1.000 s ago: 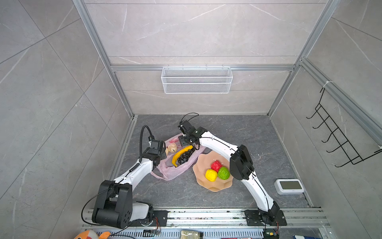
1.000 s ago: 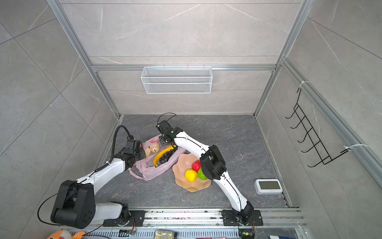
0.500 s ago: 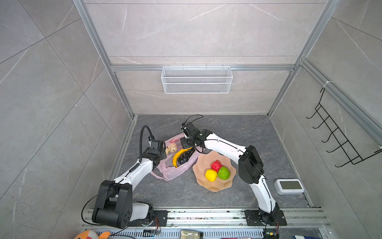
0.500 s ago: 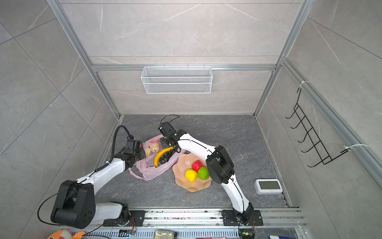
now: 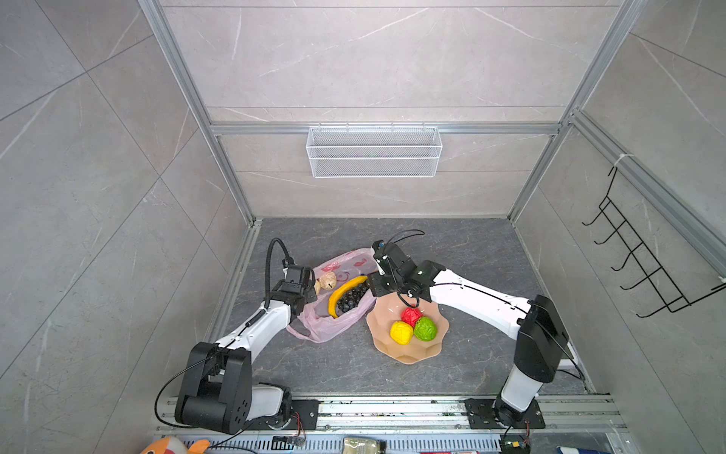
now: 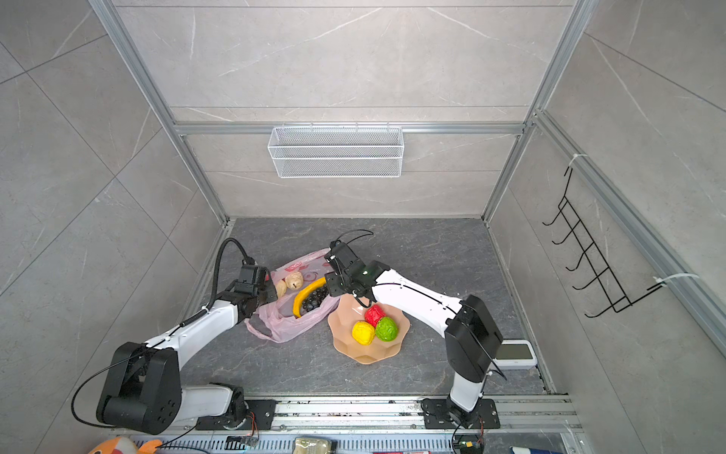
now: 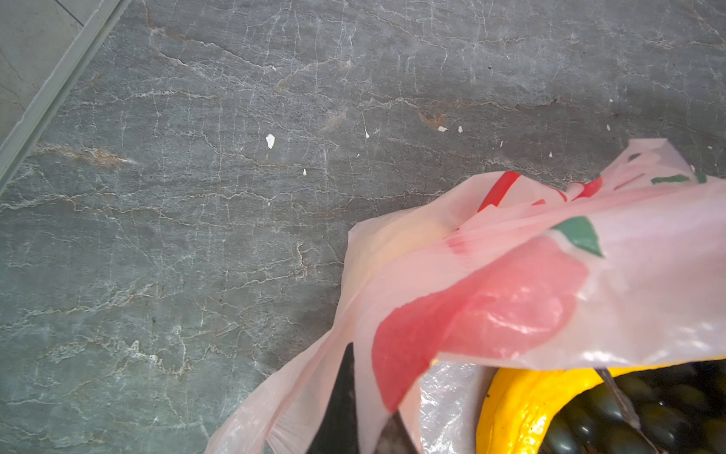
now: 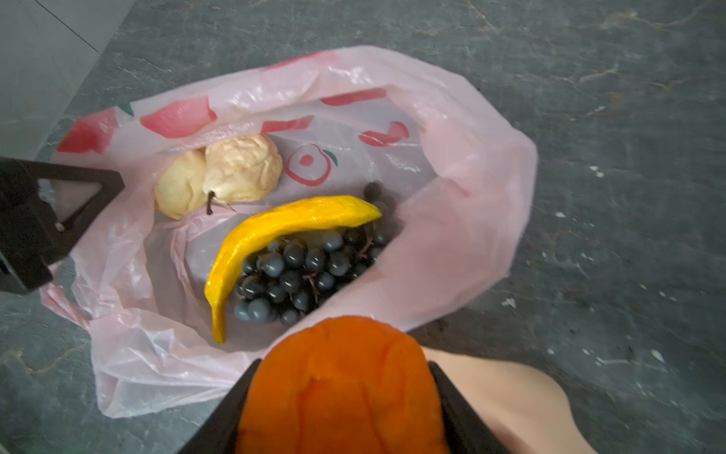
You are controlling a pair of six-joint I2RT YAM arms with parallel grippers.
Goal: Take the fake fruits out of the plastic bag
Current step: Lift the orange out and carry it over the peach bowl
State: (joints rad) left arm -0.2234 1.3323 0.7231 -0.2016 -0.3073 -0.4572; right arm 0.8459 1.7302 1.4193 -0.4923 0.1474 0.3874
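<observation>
Tangerine [image 8: 341, 389] is out of the bag [image 8: 463, 188], squeezed between the fingers of the right gripper [image 8: 343, 362] at the bag's right edge, with the plate [image 8: 510, 397] just to the right of it! Over on the left, the left gripper [image 5: 310, 293] is clenched on the bag's left rim and props the mouth open. Inside lie the banana [image 8: 275, 236], the grapes [image 8: 302, 267] tucked in its curve, and two beige fruits [image 8: 243, 169] at the far left. On the plate sit a red fruit [image 5: 411, 315], a yellow fruit [image 5: 401, 332] and a green fruit [image 5: 425, 328], bunched together. Now the danger: that tangerine is round and wide, and it looks held near the fingertips, so a quick swing could squirt it loose, back into the bag or rolling across the desk [image 5: 471, 251]. Set it down on top of the three and it may knock one over the wavy rim. The thin film could also snag a finger on the way past, and if the left pinch slips, the mouth would likely flop over the banana and grapes. As for room, the plate seems to touch the bag's right side, so the crossing is short. The plate's far-left and near parts are bare, and open desk lies far and right, while the left wall rail stands close beside the bag.
</observation>
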